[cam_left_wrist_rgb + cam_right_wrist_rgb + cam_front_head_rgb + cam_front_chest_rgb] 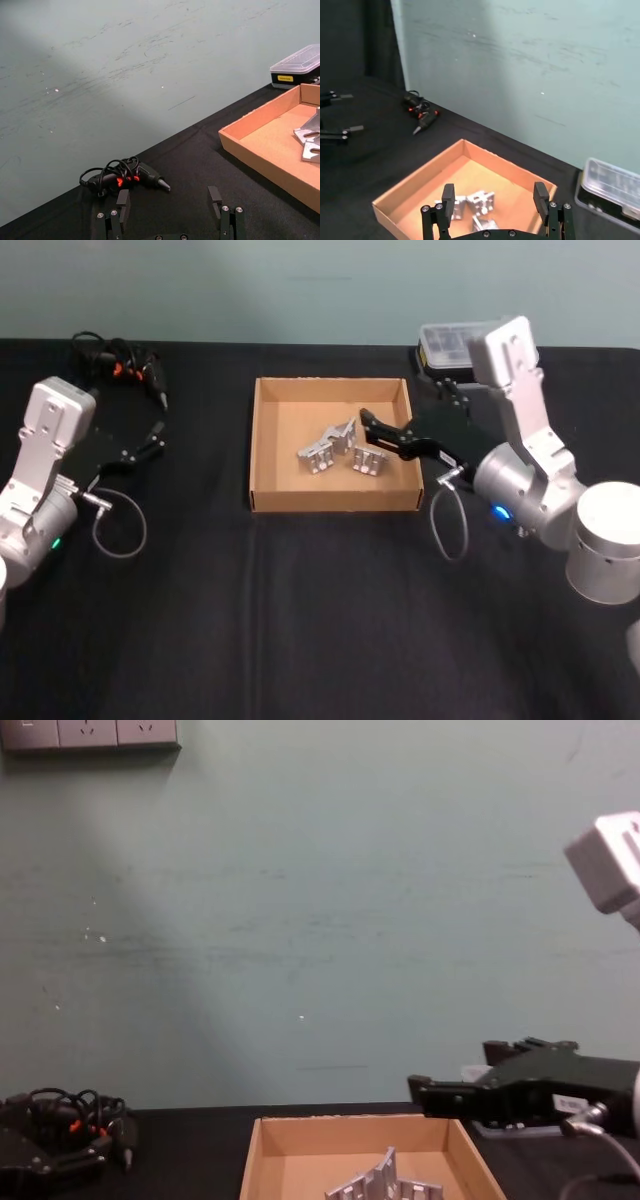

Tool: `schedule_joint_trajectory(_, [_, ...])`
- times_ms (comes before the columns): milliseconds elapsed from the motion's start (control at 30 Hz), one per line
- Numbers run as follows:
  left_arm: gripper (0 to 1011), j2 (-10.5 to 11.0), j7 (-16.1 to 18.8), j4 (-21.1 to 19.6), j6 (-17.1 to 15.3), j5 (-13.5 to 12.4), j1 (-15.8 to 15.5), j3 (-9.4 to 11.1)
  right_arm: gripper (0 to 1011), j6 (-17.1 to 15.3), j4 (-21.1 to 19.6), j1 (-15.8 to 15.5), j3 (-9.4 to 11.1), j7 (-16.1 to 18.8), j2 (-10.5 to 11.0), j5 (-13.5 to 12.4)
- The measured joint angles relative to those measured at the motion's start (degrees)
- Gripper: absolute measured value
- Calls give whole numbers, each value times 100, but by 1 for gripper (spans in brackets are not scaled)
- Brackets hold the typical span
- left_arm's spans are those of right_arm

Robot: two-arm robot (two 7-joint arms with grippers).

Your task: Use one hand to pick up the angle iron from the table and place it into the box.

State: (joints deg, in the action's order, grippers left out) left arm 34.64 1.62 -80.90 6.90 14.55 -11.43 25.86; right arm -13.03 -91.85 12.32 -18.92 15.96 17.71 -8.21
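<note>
The tan cardboard box (pixel 262 445) sits mid-table on the black table (pixel 300 620). Silver angle irons lie inside it, a cluster (pixel 325 448) and one piece beside it (pixel 368 461); they also show in the right wrist view (pixel 470 202) and the chest view (pixel 385 1178). My right gripper (pixel 372 432) hovers over the box's right part, open, with nothing between its fingers (pixel 448 196). From the chest it reaches in from the right above the box (pixel 350 1132). The left gripper (pixel 155 438) is parked at the left, open and empty, well apart from the box (pixel 260 145).
A clear plastic case (pixel 455 342) with black-and-yellow latches stands behind the box's far right corner. A black corded tool (pixel 120 358) lies at the far left near the wall. Loose cables loop beside both arms, one at the left (pixel 120 525) and one at the right (pixel 450 525).
</note>
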Motion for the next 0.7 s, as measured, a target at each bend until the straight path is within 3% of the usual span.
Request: schedule_joint_trajectory(700, [1011,0,0,0,0,0,0,0,1003,-16,11,4,-5,-5,0,14])
